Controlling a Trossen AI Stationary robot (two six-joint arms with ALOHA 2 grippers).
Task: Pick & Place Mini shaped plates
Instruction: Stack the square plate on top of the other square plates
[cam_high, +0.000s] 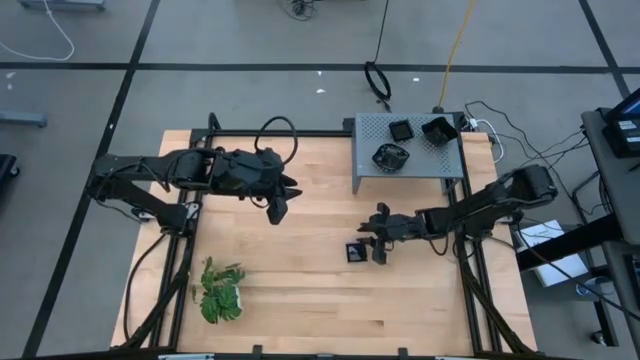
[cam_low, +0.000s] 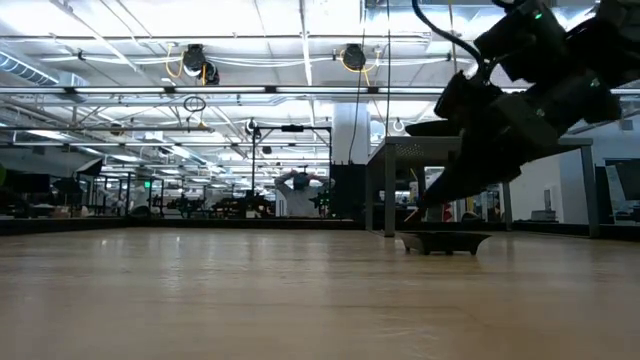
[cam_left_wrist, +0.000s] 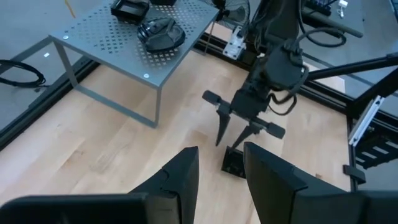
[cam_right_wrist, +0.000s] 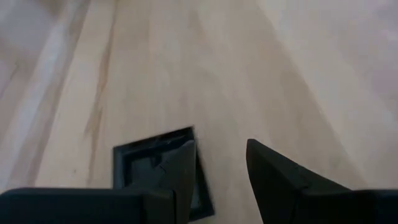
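The green leafy plant (cam_high: 220, 292) lay nearest the table's front edge, on the left side. Further in, a square mini plate (cam_high: 355, 252) sat flat on the wooden table (cam_high: 300, 310), right of centre. The right gripper (cam_high: 378, 236) hung just over that plate (cam_right_wrist: 158, 168), its fingers (cam_right_wrist: 177, 177) parted with bare wood showing between them; one finger overlapped the plate's near rim, and contact could not be confirmed. The low view showed the plate (cam_low: 444, 241) resting on the surface with the gripper above it. The left gripper (cam_high: 279, 203) hovered above bare table left of centre, fingers (cam_left_wrist: 180, 180) parted, holding nothing. At the far side stood a perforated grey stand (cam_high: 370, 150) carrying three more plates (cam_high: 391, 155).
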